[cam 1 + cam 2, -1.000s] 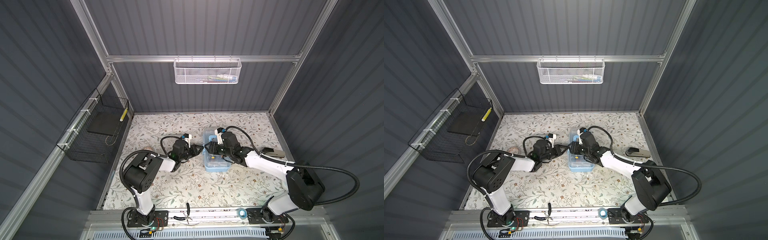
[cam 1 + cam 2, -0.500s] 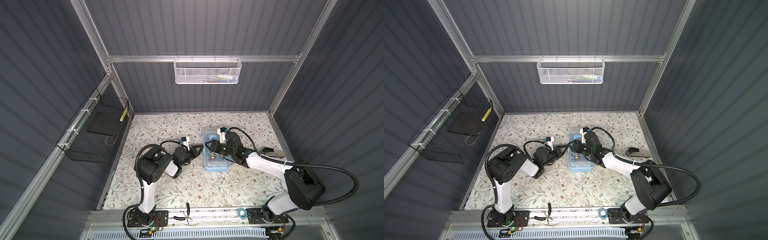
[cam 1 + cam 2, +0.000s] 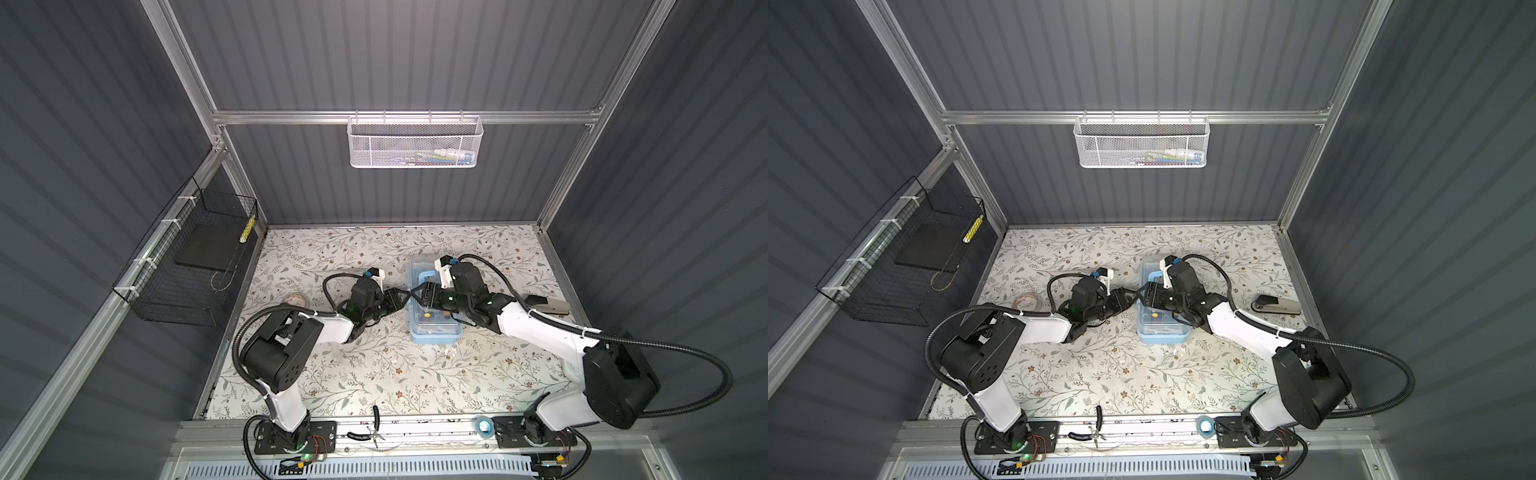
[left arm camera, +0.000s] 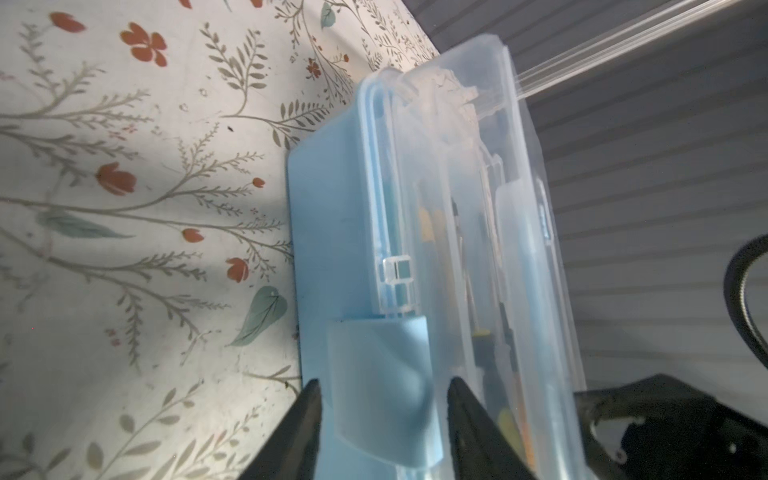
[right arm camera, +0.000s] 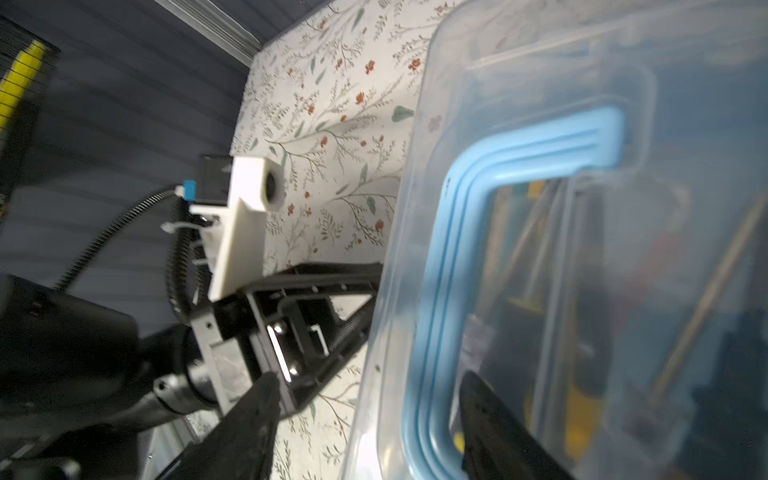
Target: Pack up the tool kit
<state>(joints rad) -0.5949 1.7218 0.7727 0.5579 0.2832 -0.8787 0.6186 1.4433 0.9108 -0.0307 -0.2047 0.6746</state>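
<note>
left fingers (image 4: 299, 428): parted and holding nothing; one tip stood on each side of the latch (image 4: 382, 374), close to it.
right fingers (image 5: 253, 415): parted too, holding nothing; one tip was outside the box's long edge, the other over the lid, inside the loop of the handle.
meeting point: in both top views the two sets of tips nearly met at the box's left long side, the left arm coming from the left and the right arm reaching across the box.
box (image 3: 434, 332): light blue, flat on the table (image 3: 374, 374), a little right of centre, long side running front to back.
lid (image 4: 519, 145): clear, down on the base.
handle (image 5: 519, 153): light blue, lying flat on the lid.
tools (image 4: 426, 220): inside the box, dim through the lid; yellow and dark shapes, kinds unclear.
white basket (image 3: 415, 143): hung on the back rail, a few items inside, well apart from the box.
black basket (image 3: 187, 270): hung on the left wall.
stapler (image 3: 546, 305): grey, on the table near the right wall.
pliers (image 3: 376, 428): on the front rail.
</note>
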